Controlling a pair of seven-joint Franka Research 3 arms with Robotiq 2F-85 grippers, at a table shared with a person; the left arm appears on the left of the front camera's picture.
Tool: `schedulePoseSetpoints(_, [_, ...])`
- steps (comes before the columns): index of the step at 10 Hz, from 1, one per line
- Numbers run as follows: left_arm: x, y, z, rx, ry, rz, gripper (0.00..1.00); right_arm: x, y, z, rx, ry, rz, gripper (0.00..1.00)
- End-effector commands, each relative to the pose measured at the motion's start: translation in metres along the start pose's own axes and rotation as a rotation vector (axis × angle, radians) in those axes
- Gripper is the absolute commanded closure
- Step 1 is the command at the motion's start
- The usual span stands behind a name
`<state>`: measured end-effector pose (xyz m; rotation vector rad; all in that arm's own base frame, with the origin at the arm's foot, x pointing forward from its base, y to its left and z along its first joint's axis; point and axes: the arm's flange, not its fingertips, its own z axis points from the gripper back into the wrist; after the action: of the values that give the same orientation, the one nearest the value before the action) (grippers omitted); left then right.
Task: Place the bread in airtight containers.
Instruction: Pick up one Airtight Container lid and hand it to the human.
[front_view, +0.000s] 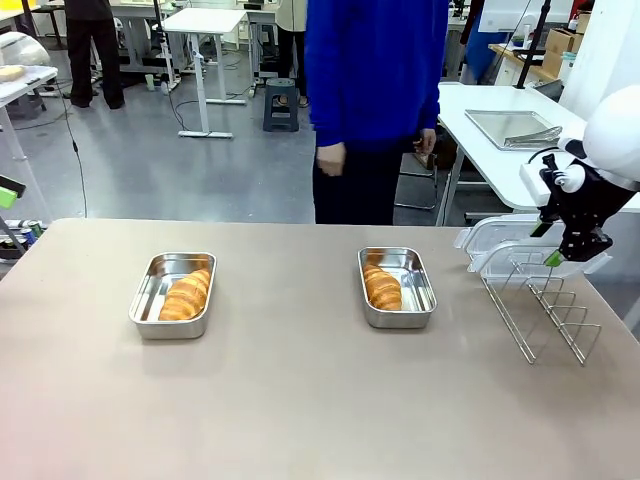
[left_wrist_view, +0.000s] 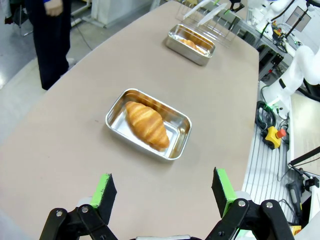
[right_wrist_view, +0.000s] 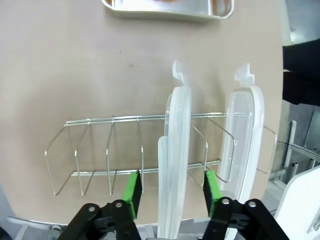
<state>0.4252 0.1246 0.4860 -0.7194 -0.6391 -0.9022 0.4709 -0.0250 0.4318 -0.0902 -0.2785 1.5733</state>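
Plainly, the bread is in place: one croissant (front_view: 187, 293) lies in the left steel tin (front_view: 157, 285) and the other croissant (front_view: 382, 287) lies in the right steel tin (front_view: 415, 285). In the front view the left tin sits at nine o'clock of the right one. Both tins are uncovered.

At three o'clock of the right tin stands the wire rack (front_view: 545, 320), holding two clear plastic lids on edge. In the right wrist view the right gripper (right_wrist_view: 171, 187) straddles the nearer lid (right_wrist_view: 173, 150). Its green pads stand at nine and three o'clock of the lid's edge, with a gap showing on each side, so the jaws are spread and grasp nothing yet. The second lid (right_wrist_view: 245, 135) stands farther along, with an empty slot between them.

The left gripper (left_wrist_view: 165, 192) hangs over the table (front_view: 300, 400) with its jaws wide and empty, and the left tin is at twelve o'clock of it.

By my reading, the step in hand is fetching a lid to seal the tins. The next move calls for pinching that thin edge squarely and lifting it straight out of the wires without tipping its neighbour. The lid then has to be carried to a tin and pressed on.
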Motion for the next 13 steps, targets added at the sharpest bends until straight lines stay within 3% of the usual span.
schedulePoseSetpoints(1, [0.000,-0.002,0.002,-0.010,0.000,-0.017,0.00,0.004,0.006,0.003,-0.030,0.054,-0.007,1.00])
schedulePoseSetpoints(2, [0.000,-0.002,0.002,-0.010,0.000,-0.017,0.00,0.006,0.007,0.004,-0.036,0.066,0.000,0.86])
schedulePoseSetpoints(4, [0.000,-0.002,0.002,-0.010,0.000,-0.017,0.00,0.006,0.006,0.003,-0.033,0.072,0.013,1.00])
schedulePoseSetpoints(9, [0.000,-0.002,0.002,-0.010,0.000,-0.017,0.00,0.006,0.012,0.015,-0.059,0.059,0.028,1.00])
schedulePoseSetpoints(10, [0.000,-0.002,0.002,-0.010,0.000,-0.017,0.00,0.009,0.016,0.029,-0.070,0.057,0.000,1.00])
schedulePoseSetpoints(11, [0.000,-0.002,0.002,-0.010,0.000,-0.017,0.00,0.010,0.012,0.052,-0.086,0.082,0.004,0.88])
schedulePoseSetpoints(13, [0.000,-0.002,0.002,-0.010,0.000,-0.017,0.00,0.018,0.010,0.109,-0.120,0.079,0.000,0.95])
